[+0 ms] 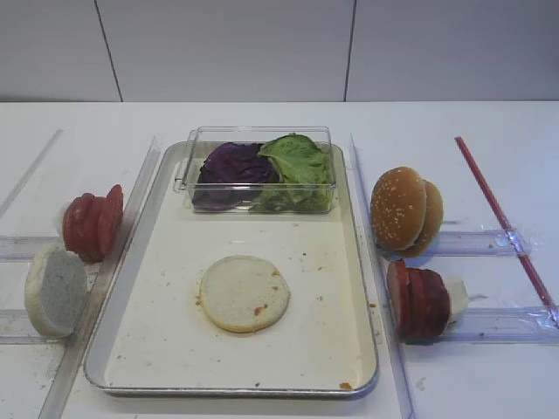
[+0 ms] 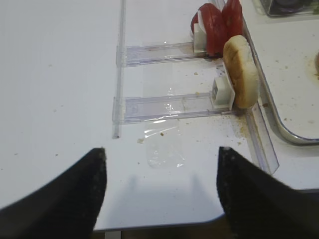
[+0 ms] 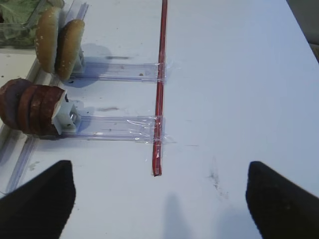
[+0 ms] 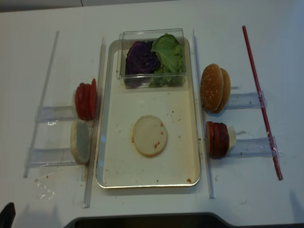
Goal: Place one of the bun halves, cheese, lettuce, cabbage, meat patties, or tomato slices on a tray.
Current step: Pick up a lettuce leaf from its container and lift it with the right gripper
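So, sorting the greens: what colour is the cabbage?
Dark purple cabbage, clearest in the realsense overhead view.

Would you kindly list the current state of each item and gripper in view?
tray: flat on the table, crumb-flecked
flat bun half: lying flat on the tray
clear box: on the tray, no lid visible, holding cabbage and lettuce
sesame bun tops: standing on edge, right of the tray
tomato slices: on edge, left of the tray
left gripper: open, empty
right gripper: open, empty
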